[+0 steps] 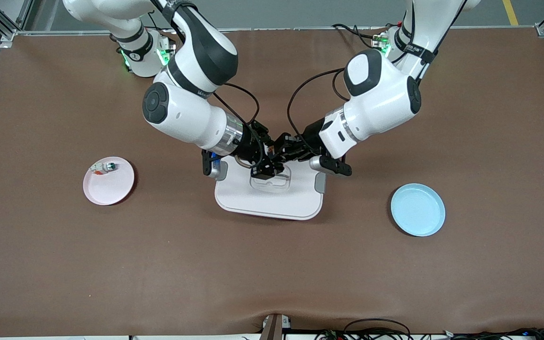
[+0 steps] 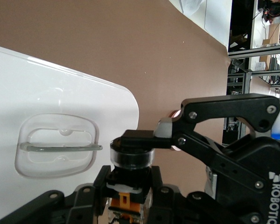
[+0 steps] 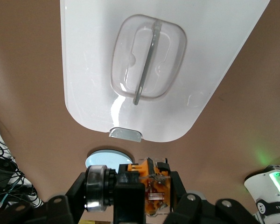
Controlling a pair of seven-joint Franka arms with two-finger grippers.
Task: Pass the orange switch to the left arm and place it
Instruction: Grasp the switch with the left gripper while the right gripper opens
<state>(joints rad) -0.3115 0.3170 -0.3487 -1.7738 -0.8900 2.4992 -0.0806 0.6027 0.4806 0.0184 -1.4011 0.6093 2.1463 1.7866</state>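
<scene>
The orange switch [image 1: 277,152] hangs in the air over the edge of the white box [image 1: 272,200] farthest from the front camera, between both grippers. My left gripper [image 2: 129,184] is closing on the sides of its black body; the orange rear [image 2: 126,200] shows between the fingers. One of the right gripper's fingers [image 2: 140,138] presses on the cap end. In the right wrist view my right gripper [image 3: 126,189] clamps the switch [image 3: 151,186] end to end, ring at one finger and orange rear at the other. The lid handle [image 3: 147,65] lies below.
A pink plate [image 1: 111,189] toward the right arm's end holds a small white part with green tip [image 1: 104,166]. A blue plate [image 1: 417,210] lies toward the left arm's end and also shows in the right wrist view [image 3: 107,157]. Brown table all round.
</scene>
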